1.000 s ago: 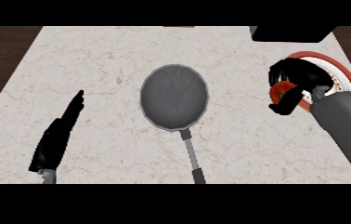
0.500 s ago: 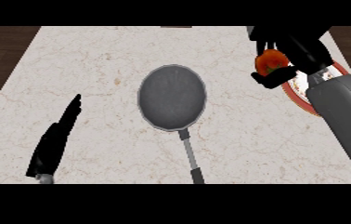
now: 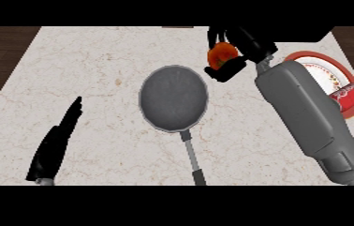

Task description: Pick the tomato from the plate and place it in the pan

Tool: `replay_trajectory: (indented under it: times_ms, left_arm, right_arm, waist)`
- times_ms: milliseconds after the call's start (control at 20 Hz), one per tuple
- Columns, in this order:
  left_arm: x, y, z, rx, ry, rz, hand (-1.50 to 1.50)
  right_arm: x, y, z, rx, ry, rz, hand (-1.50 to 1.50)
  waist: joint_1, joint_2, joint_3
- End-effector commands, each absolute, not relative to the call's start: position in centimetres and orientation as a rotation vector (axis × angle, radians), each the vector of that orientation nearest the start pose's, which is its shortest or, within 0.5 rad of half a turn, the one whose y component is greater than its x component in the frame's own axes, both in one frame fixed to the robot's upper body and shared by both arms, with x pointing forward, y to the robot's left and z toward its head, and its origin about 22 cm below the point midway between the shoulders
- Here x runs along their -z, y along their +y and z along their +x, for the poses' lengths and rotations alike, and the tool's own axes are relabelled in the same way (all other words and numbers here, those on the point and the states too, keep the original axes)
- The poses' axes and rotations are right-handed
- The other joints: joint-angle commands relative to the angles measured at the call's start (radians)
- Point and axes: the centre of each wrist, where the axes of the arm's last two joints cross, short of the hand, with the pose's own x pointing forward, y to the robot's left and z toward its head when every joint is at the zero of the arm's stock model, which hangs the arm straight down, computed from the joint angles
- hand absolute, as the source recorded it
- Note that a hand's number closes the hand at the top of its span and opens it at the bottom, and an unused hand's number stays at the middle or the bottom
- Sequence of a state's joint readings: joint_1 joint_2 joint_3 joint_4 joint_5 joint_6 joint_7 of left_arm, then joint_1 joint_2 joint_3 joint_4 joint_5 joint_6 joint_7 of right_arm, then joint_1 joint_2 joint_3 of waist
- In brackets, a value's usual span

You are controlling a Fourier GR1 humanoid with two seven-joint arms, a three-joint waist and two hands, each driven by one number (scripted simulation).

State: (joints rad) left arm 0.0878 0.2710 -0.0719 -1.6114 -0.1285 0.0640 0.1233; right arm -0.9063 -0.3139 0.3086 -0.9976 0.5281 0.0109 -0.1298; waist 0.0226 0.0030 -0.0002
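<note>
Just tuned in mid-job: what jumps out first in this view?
The right robot hand stands out at upper right, curled round the orange-red tomato and held above the counter beside the pan's upper right rim. The grey pan sits mid-counter, handle toward the view's lower edge, with the red-rimmed plate at the far right edge. The left robot hand rests open at lower left.

A pale, marbled table [image 3: 104,75] with faint brownish veins fills nearly the whole view, running from the near edge to the far one. Beyond its left edge a strip of dark brown wooden floor [image 3: 15,47] shows, wider at the far left corner and narrowing toward the near side. A small patch of the same dark wood appears at the far right corner, just past the table's edge.
</note>
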Motion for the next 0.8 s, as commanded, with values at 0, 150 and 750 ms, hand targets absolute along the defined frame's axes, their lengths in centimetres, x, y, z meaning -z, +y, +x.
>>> replay_trajectory:
  times_ms: [0,150,750]
  left_arm:
    - [-0.7,27.3,23.0,0.280,-1.383,0.325,0.00]
    - [-1.3,27.7,23.1,0.283,-1.399,0.307,0.00]
    - [-1.6,26.0,24.3,0.348,-1.425,0.286,0.00]
  right_arm:
    - [-13.0,-9.5,41.0,-1.206,-1.829,-0.433,1.50]
    - [-13.8,-6.1,41.3,-1.213,-1.794,-0.376,1.50]
    - [-5.8,-4.0,40.7,-1.521,-1.567,-0.429,1.50]
  waist:
    - [-0.001,0.002,0.000]
    - [0.004,0.002,0.000]
    - [0.078,0.022,0.000]
